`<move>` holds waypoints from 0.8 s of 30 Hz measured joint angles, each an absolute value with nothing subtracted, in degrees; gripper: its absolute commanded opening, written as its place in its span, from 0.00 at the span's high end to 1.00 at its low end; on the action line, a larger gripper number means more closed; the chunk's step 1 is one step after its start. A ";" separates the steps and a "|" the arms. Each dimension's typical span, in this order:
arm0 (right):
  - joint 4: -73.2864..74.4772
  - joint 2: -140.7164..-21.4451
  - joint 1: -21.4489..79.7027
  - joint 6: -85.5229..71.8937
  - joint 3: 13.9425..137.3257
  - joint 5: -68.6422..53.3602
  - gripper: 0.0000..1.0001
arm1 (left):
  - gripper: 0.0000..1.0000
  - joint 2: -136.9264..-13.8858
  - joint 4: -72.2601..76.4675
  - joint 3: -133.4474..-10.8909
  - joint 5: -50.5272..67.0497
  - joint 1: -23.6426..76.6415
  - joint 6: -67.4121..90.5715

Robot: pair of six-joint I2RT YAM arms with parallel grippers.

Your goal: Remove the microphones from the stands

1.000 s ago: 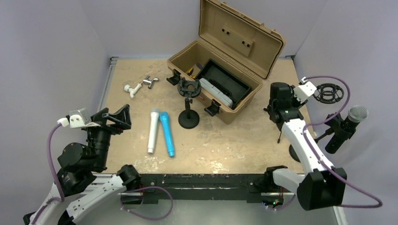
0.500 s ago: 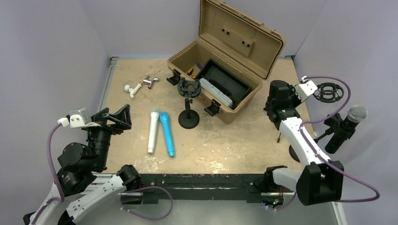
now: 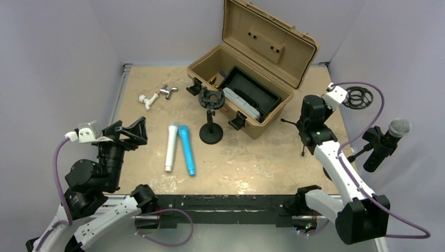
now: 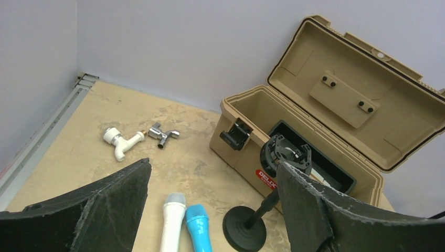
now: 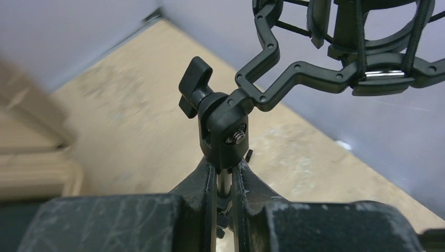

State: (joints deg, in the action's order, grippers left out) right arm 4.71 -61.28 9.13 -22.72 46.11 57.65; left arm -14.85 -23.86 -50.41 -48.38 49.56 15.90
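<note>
Evidently the microphone (image 3: 387, 144) is sitting unremoved in its stand (image 3: 362, 151). The right claw (image 5: 224, 170) is pinching a shock-mount rod (image 5: 223, 184), the left claw (image 4: 211, 167) gaping wide.

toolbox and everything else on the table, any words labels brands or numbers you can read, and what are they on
"DELUX": white letters on the red sticker on the front wall of the tan toolbox, seen from the left wrist; the end of the word is hidden behind the shock mount.
In the top view the same sticker is too small to read.
No other lettering, number or sign is readable in any view.
</note>
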 measured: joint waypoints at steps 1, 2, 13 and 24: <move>4.73 -60.07 10.26 -21.56 45.82 55.31 1.00 | 0.13 -14.92 -23.86 -50.41 -48.38 49.56 15.90; 4.73 -59.07 11.55 -20.53 45.60 52.90 1.00 | 0.13 -15.00 -23.86 -50.43 -48.38 49.56 15.90; -0.82 -56.38 16.49 -7.86 42.26 35.27 1.00 | 0.14 -16.34 -23.83 -50.43 -48.38 49.56 15.86; 4.73 -55.31 19.00 -8.08 44.66 31.46 1.00 | 0.14 -16.56 -23.79 -50.43 -48.38 49.56 15.86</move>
State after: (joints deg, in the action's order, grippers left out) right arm 4.73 -55.31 19.00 -8.08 44.66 31.46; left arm -16.56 -23.79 -50.43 -48.38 49.56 15.86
